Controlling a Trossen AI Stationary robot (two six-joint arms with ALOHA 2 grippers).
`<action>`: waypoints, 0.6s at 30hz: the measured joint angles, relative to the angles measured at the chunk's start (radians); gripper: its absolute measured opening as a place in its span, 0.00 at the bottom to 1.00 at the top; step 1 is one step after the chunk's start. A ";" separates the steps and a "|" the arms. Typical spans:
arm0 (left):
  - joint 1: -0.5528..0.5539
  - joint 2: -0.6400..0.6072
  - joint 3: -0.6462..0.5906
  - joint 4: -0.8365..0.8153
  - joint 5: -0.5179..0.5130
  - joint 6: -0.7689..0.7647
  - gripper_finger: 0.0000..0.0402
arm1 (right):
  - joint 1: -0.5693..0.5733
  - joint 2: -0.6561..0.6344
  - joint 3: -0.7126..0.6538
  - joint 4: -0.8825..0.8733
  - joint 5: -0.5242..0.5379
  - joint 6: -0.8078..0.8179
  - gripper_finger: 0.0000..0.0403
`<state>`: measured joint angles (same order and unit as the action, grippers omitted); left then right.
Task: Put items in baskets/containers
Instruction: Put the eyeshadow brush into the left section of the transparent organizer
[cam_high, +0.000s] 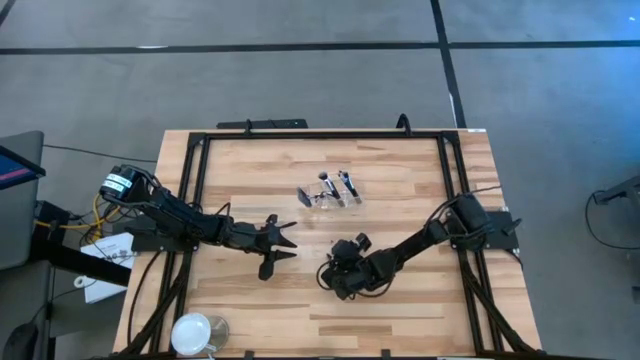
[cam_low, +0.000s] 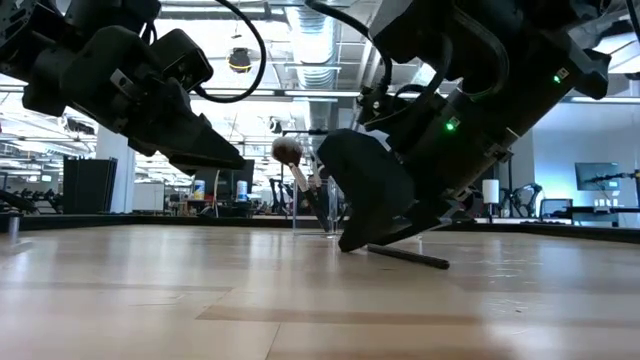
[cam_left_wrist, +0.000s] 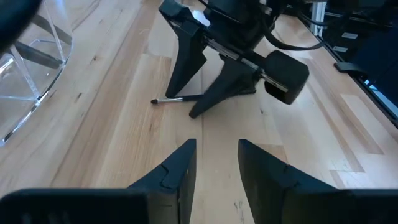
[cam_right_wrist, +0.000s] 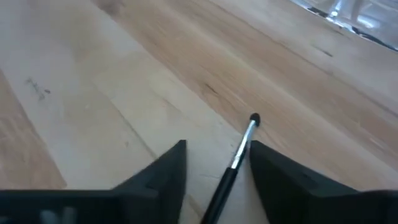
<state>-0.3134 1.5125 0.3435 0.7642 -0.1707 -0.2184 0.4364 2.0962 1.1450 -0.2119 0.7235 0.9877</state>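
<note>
One slim dark brush (cam_right_wrist: 236, 158) with a silver ferrule lies flat on the wooden table, its small tip (cam_left_wrist: 154, 101) pointing toward the left arm. My right gripper (cam_right_wrist: 217, 146) is open and slants down over it, one finger on each side of the handle, tips at the tabletop (cam_low: 352, 244). Farther back, the clear tray (cam_high: 305, 195) holds several brushes; one round brush head (cam_low: 287, 152) sticks up from it. My left gripper (cam_left_wrist: 216, 155) hovers open just left of the right gripper, nothing between its fingers.
A round white cup-like dish (cam_high: 195, 333) stands at the table's near left corner. Black frame rails (cam_high: 195, 200) run along the table's left, right and far sides. Bare wood lies between the grippers and the near edge.
</note>
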 joint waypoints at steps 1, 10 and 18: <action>0.000 0.000 0.000 0.000 0.000 0.000 0.29 | 0.000 -0.001 -0.008 0.000 -0.003 0.012 0.39; 0.000 0.000 0.000 0.000 0.000 0.000 0.29 | -0.003 -0.003 -0.094 0.178 0.009 -0.020 0.04; 0.000 0.000 0.000 0.000 0.000 0.000 0.29 | -0.030 0.010 -0.097 0.537 -0.156 -0.283 0.02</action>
<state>-0.3134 1.5126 0.3439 0.7645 -0.1707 -0.2184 0.4063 2.1064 1.0476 0.3250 0.5671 0.7052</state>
